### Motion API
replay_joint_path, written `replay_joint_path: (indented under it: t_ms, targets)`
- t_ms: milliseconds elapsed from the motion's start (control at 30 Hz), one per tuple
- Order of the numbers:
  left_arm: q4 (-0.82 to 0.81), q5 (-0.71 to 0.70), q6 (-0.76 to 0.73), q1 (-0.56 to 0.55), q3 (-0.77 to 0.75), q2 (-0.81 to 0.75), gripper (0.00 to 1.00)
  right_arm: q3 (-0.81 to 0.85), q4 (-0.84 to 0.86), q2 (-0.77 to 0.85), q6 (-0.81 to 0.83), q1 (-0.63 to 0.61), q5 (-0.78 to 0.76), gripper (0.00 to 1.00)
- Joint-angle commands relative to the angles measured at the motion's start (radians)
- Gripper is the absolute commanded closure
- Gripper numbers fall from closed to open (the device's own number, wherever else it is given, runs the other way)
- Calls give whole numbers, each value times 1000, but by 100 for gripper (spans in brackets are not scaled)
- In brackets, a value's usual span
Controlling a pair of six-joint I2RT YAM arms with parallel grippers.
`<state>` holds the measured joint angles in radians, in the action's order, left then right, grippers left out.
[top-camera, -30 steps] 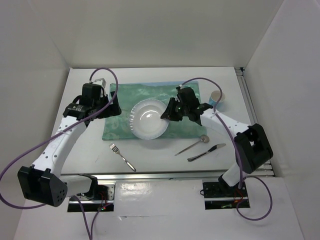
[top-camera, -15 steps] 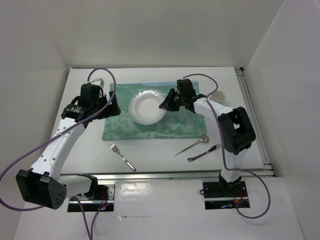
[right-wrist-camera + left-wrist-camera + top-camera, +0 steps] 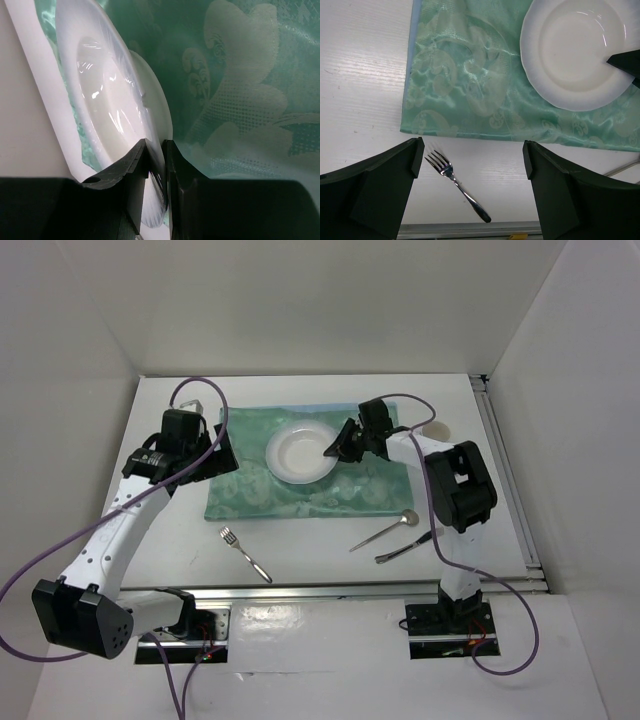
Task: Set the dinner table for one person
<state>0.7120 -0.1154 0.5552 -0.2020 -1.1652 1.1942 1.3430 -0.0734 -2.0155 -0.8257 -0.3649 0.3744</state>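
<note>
A white plate (image 3: 301, 453) lies over the far middle of the green placemat (image 3: 300, 490) on the white dinner table (image 3: 310, 540). My right gripper (image 3: 333, 452) is shut on the plate's right rim (image 3: 157, 150). The plate also shows in the left wrist view (image 3: 572, 52). My left gripper (image 3: 222, 452) is open and empty above the placemat's left edge. A fork (image 3: 245, 553) lies on the table in front of the placemat, seen between my left fingers (image 3: 456, 185). A spoon (image 3: 385, 530) and a knife (image 3: 412, 544) lie at the front right.
A small cup (image 3: 436, 433) stands at the placemat's right end, behind my right arm. A metal rail (image 3: 330, 589) runs along the table's front edge. White walls close in the back and both sides.
My right gripper has carried the plate away from the front of the placemat toward its far middle. The right arm has folded back. The left arm has barely moved.
</note>
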Motion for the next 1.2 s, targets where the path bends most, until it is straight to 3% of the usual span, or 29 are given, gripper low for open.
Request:
replay_joint_path:
  t_ms: [0,100,167,267,333,433,500,733,867,967,1167]
  targets:
    - [1,-3,17,-5,-11,-24,0,77,146,12,-52,15,95,100]
    - [1,-3,17,-5,-11,-24,0,88,136,-11,-52,15,86,100]
    - [1,-3,17,-5,-11,-24,0,88,123,-20,-52,15,74,92]
    - [1,-3,8,-5,-11,-24,0,97,86,-20,-52,15,46,59]
    - [1,-3,-1,-5,-11,-24,0,107,54,-29,-37,15,37,28]
    - [15,-3,-14,-5,-33,-24,0,136,-17,-15,6,15,-17,6]
    - [30,-12,-26,-5,-57,-12,0,171,-57,14,31,15,-75,1]
    - [30,-44,-35,-5,-97,7,0,278,-323,193,195,24,-351,1]
    - [30,-32,-35,-5,-106,18,0,243,-416,316,240,72,-474,1]
    - [21,-10,-35,-5,-106,27,0,156,-485,426,240,161,-563,1]
    - [1,14,-35,-5,-82,39,0,28,-540,499,214,437,-476,1]
